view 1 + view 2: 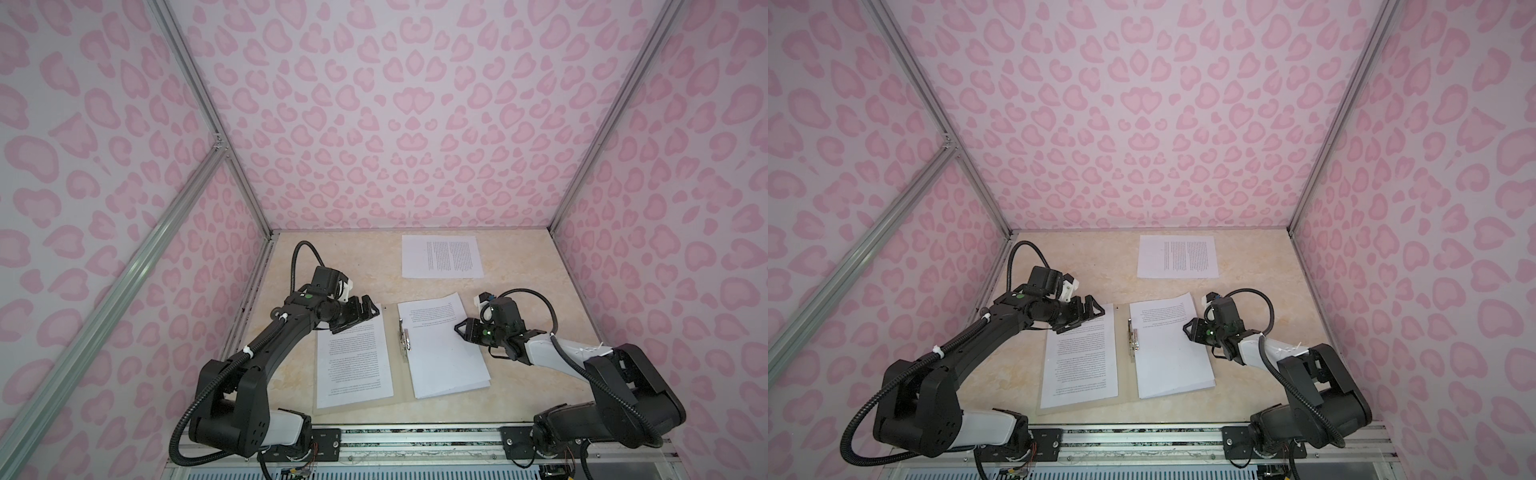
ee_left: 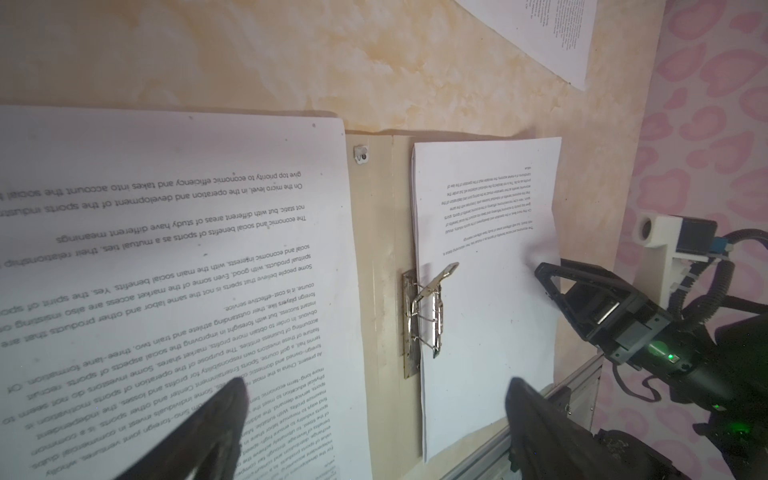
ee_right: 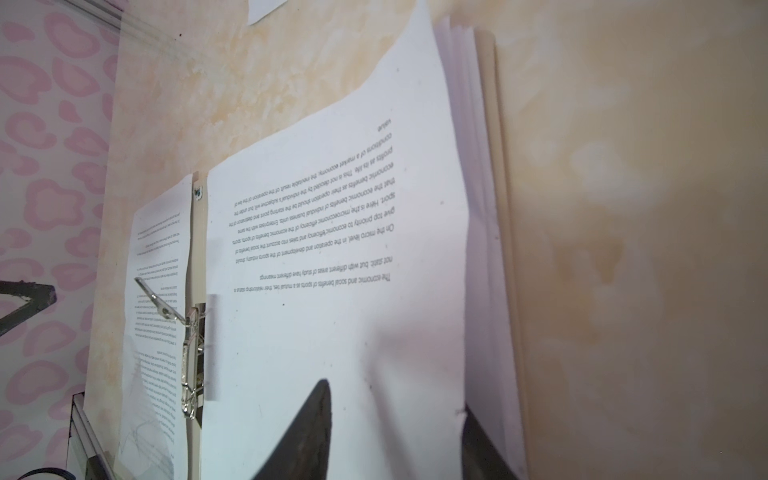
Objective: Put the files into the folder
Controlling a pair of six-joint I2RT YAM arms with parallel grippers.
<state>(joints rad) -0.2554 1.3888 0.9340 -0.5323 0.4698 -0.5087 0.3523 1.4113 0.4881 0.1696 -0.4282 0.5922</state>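
The beige folder point(image 1: 401, 382) point(image 1: 1127, 382) lies open and flat on the table, its metal clip point(image 1: 405, 338) point(image 2: 428, 320) standing at the spine with the lever raised. A printed sheet point(image 1: 353, 365) point(image 2: 166, 249) covers its left half. A stack of files point(image 1: 440, 353) point(image 3: 332, 249) lies on its right half. Another printed sheet point(image 1: 442, 256) point(image 1: 1177, 256) lies alone at the back. My left gripper point(image 1: 355, 320) point(image 2: 376, 386) hangs open above the left sheet's far end. My right gripper point(image 1: 465, 330) point(image 3: 395, 397) is open at the stack's right edge, one finger on the puckered top sheet, the other below its edge.
Pink patterned walls with aluminium posts point(image 1: 249, 199) close in the table on three sides. A metal rail point(image 1: 415, 436) with both arm bases runs along the front edge. Bare marbled tabletop point(image 1: 340, 266) lies between the folder and the back wall.
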